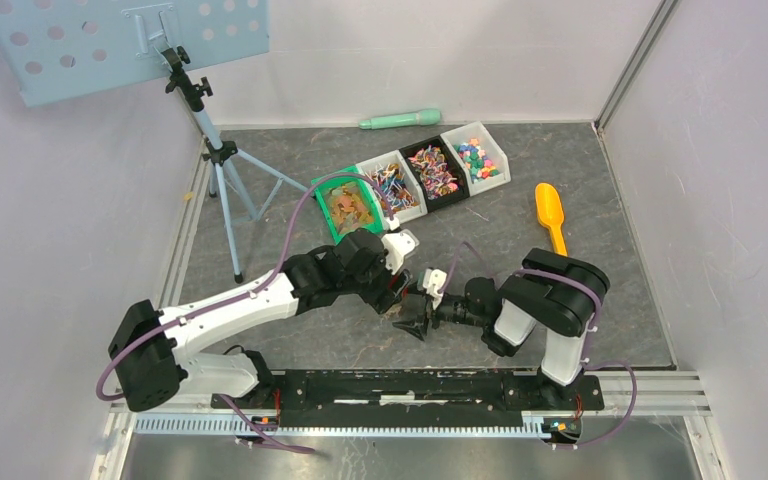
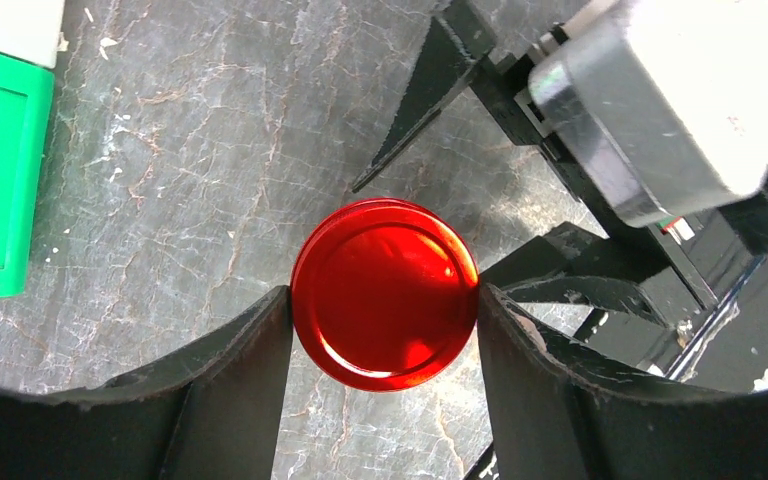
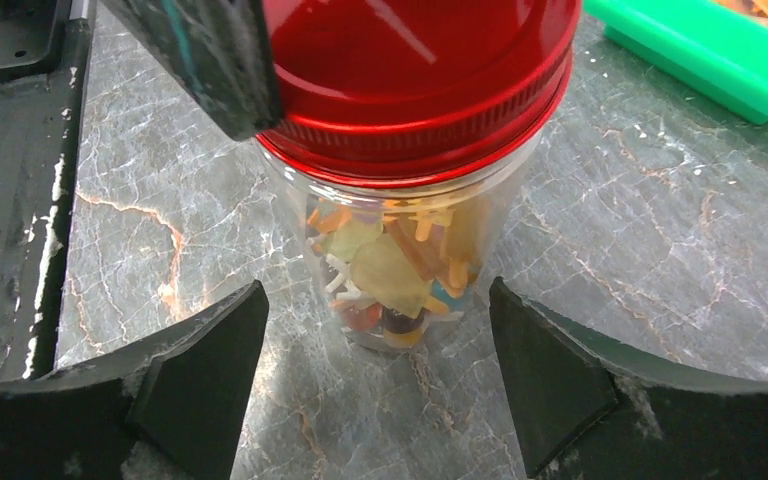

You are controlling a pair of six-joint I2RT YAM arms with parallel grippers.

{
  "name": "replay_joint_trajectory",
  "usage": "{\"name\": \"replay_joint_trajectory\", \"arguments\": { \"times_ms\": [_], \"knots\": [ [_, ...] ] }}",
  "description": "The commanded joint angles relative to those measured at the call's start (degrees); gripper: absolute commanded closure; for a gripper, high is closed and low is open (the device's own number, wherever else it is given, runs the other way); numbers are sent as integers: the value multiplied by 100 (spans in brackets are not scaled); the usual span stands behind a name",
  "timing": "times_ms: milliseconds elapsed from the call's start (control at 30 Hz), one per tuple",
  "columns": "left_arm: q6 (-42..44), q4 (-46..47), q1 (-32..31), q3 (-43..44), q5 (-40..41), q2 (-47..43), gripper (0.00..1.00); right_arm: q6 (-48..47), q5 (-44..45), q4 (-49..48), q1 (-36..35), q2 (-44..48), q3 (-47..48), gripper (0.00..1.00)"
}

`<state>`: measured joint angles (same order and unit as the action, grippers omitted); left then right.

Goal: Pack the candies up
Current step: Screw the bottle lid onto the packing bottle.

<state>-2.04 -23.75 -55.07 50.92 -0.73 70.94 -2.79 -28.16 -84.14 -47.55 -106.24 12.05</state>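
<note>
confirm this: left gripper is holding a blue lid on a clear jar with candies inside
The lid is red, not blue, as the left wrist view shows. The left gripper does hold it, on a clear jar with candies inside.

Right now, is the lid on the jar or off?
On. The red lid covers the mouth of the clear jar, its ridged rim down over the neck, candies inside. Whether it is screwed tight, I cannot tell.

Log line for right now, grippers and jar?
left gripper: shut on red lid | right gripper: open, flanking jar | candies: inside jar, lid on
</note>
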Motion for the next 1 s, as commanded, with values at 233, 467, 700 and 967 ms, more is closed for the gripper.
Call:
{"name": "replay_joint_trajectory", "arguments": {
  "times_ms": [233,467,700,967],
  "knots": [
    [-1039,238,79,-298,910,17,44,-435,1258,-2795,-435,203,131,12],
    [-1619,410,75,-389,1239,27,46,-876,2352,-2807,-942,142,280,2],
    [-1962,506,77,-442,1482,38,48,-953,3194,-2805,-1071,-84,604,4],
    [-2230,510,76,-507,1503,-1,48,-894,2890,-2806,-1049,-349,878,21]
  ]
}}
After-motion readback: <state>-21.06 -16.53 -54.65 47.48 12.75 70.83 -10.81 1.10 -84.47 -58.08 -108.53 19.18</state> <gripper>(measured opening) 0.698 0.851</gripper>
